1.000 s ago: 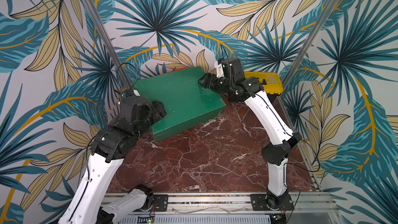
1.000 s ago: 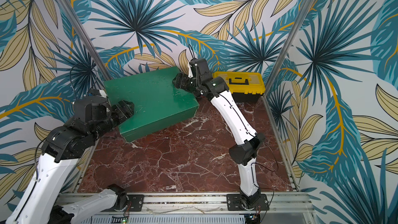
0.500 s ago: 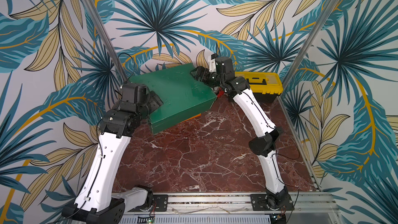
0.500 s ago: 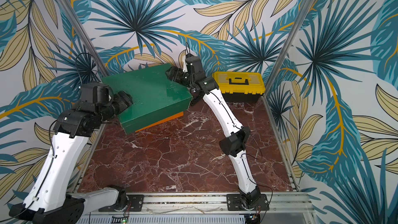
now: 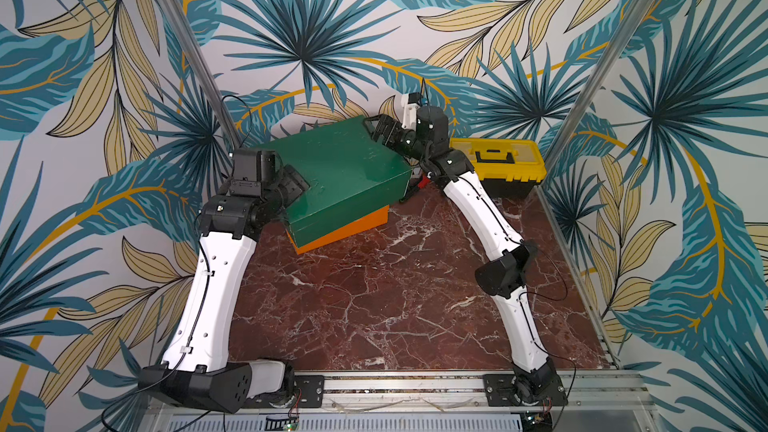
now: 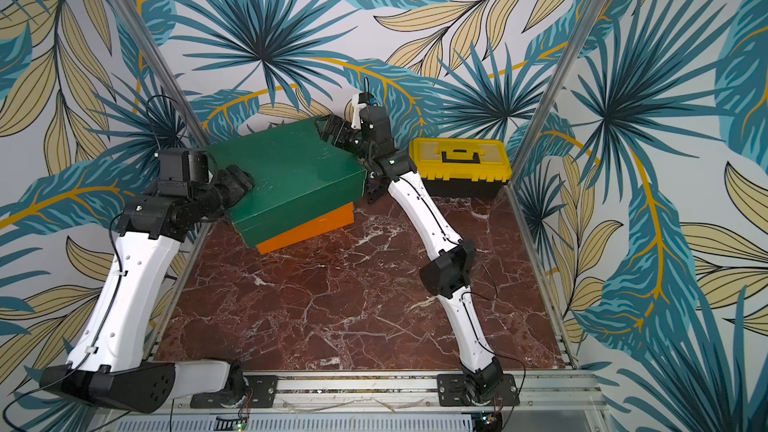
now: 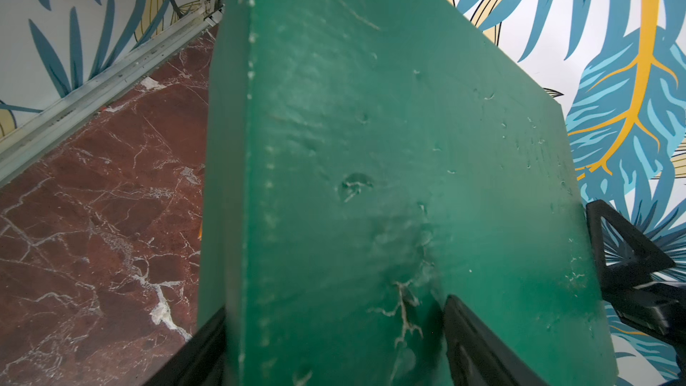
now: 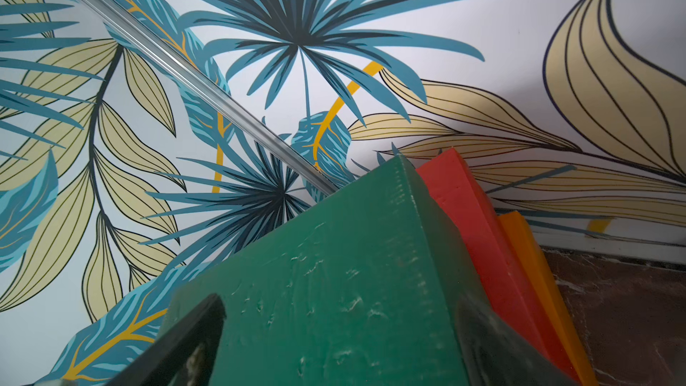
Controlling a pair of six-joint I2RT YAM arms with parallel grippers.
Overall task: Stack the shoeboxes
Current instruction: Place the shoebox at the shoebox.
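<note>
The dark green shoebox [image 5: 340,168] [image 6: 291,168] lies askew on top of the orange shoebox [image 5: 345,230] [image 6: 307,228] at the back left. In the right wrist view a red shoebox [image 8: 471,209] shows between the green [image 8: 334,291] and the orange [image 8: 534,254]. My left gripper [image 5: 301,184] [image 7: 334,306] is shut on the green box's near left edge, one finger on the scuffed top [image 7: 371,142], one on the side. At the far right corner my right gripper [image 5: 376,126] [image 8: 339,298] straddles the box with its jaws spread wide.
A yellow-lidded black toolbox [image 5: 498,160] [image 6: 461,160] stands at the back right, close to my right forearm. The stack sits near the back wall and the left corner post [image 5: 208,76]. A red marble tabletop [image 5: 395,284] stretches to the front rail [image 5: 395,384].
Both arms carried the green box back and left and lowered it; the orange box now shows beneath it. The right jaws have spread wider.
</note>
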